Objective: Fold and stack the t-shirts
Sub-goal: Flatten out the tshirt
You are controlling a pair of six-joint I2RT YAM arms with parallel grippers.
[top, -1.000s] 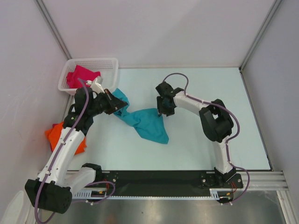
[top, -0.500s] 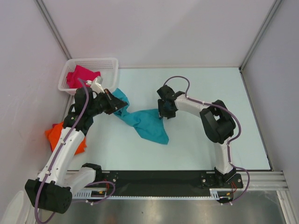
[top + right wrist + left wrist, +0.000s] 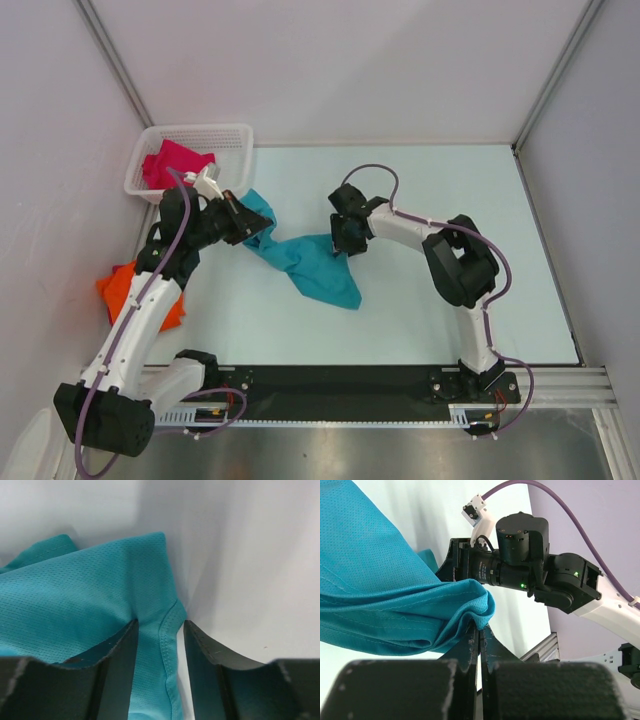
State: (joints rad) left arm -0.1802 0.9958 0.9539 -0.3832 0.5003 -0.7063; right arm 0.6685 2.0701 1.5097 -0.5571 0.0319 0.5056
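The teal-blue t-shirt (image 3: pixel 315 265) lies crumpled and stretched across the table's left middle. My left gripper (image 3: pixel 262 232) is shut on a bunched edge of it; in the left wrist view the cloth (image 3: pixel 380 590) drapes off the pinched fingertips (image 3: pixel 481 627). My right gripper (image 3: pixel 340 243) is at the shirt's right corner, pointing down. In the right wrist view it stands open (image 3: pixel 160 625), straddling the hemmed corner (image 3: pixel 85 595), the fingers (image 3: pixel 120 650) apart from the seam. The orange t-shirt (image 3: pixel 120 290) is heaped at the left edge. The magenta-red t-shirt (image 3: pixel 175 162) sits in the basket.
A white lattice basket (image 3: pixel 200 130) stands at the back left corner. Walls enclose the table on three sides. The right arm's wrist (image 3: pixel 530 575) shows close behind the cloth in the left wrist view.
My right gripper has shifted a little left over the teal shirt's corner, and its jaws have narrowed slightly. The left arm has stayed still with the cloth.
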